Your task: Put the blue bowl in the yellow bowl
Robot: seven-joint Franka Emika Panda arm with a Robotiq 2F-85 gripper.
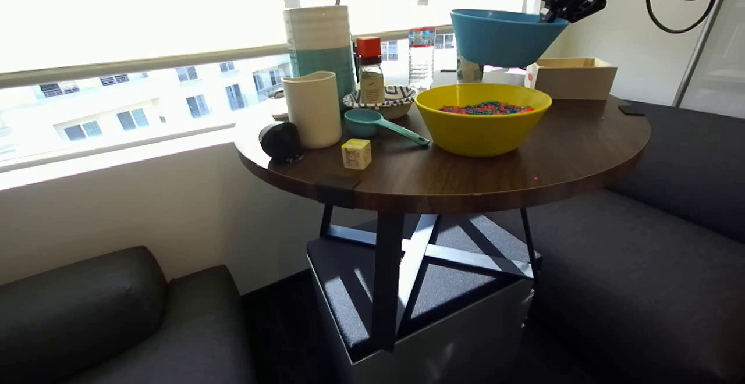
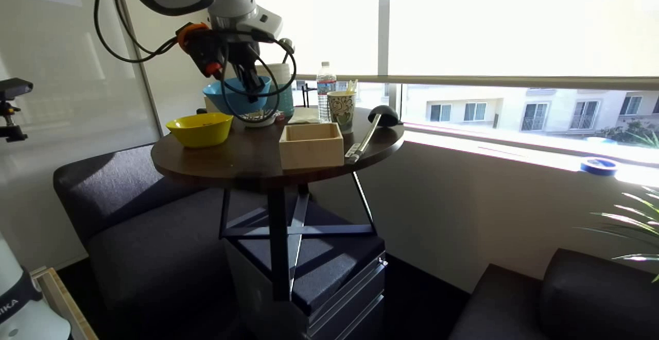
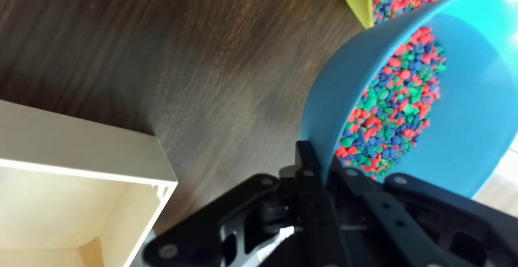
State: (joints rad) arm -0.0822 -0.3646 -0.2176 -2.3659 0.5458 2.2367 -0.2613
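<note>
The blue bowl [image 1: 503, 41] is held in the air above the table, its rim slightly tilted. It also shows in an exterior view [image 2: 219, 98] and in the wrist view [image 3: 469, 109], with red, green and blue pebbles inside. My gripper [image 3: 321, 159] is shut on its rim, one finger outside the wall and one inside; it also shows in an exterior view [image 1: 548, 16]. The yellow bowl [image 1: 480, 131] stands upright on the table with similar pebbles in it; it also shows in an exterior view [image 2: 200, 136]. In the wrist view the blue bowl partly hides the yellow bowl [image 3: 358, 0].
A tan wooden box [image 2: 311, 149] stands near the table edge, also in the wrist view [image 3: 81, 137]. A water bottle [image 2: 325, 90], paper cup [image 2: 341, 109] and ladle [image 2: 370, 136] stand around it. A teal scoop [image 1: 362, 123], small block [image 1: 356, 155] and white cup [image 1: 314, 110] stand beside the yellow bowl.
</note>
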